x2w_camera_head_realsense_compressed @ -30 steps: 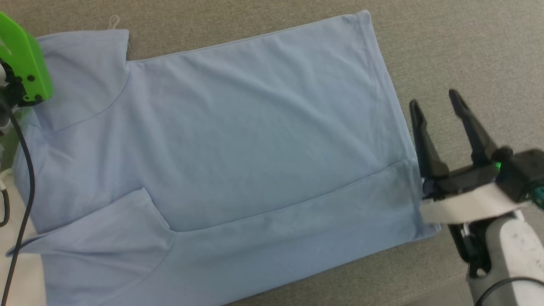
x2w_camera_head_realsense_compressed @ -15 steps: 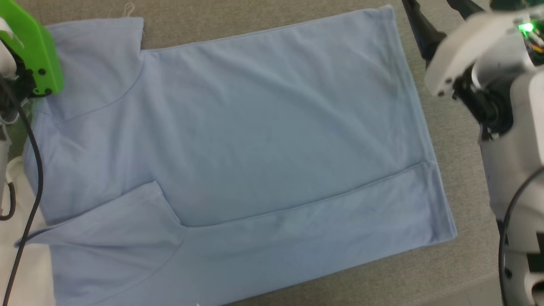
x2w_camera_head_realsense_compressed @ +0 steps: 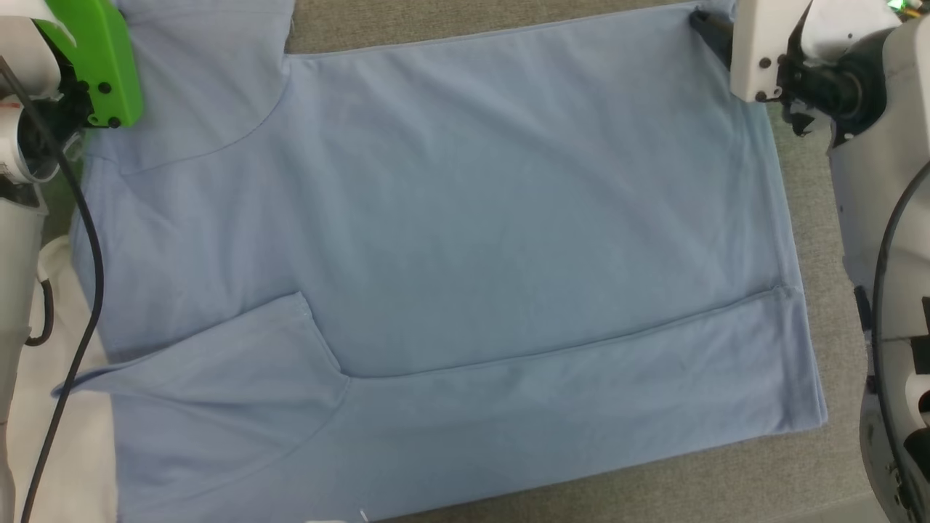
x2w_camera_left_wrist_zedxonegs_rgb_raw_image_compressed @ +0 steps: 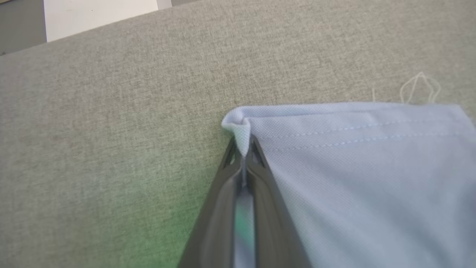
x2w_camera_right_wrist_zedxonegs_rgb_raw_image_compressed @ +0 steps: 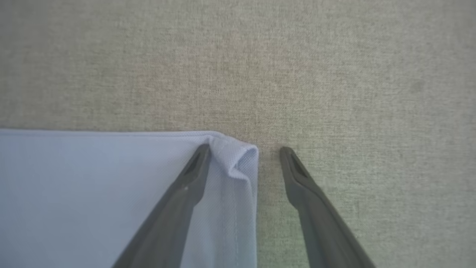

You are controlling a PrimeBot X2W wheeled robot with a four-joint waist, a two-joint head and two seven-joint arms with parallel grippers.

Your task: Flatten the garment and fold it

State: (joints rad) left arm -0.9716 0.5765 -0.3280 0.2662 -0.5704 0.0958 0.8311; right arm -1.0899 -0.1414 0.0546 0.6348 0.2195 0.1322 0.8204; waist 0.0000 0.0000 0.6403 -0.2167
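The left gripper is pinching a hemmed sleeve corner of the garment, its two dark fingers pressed together with a small peak of blue cloth standing up at their tips. From there, in the left wrist view, the sleeve is spreading away toward 3 and 4 o'clock, and a loose thread is lying on the grey surface at 2 o'clock.

The right gripper is standing moderately open and gripping nothing yet. It is straddling the garment's far hem corner: one finger is resting on the cloth, the other on bare grey surface just beside the edge, with the slightly lifted corner lying between them, nearer the finger on the cloth. The rest of the shirt is running off toward 9 o'clock in that view.

In the head view the garment is lying flat with its long axis running 9 to 3, a strip along the 6 o'clock side folded over. The two arms are sitting at the 11 and 1 o'clock corners. The right jaws probably need closing on that corner before the far edge can be drawn toward 6 o'clock.
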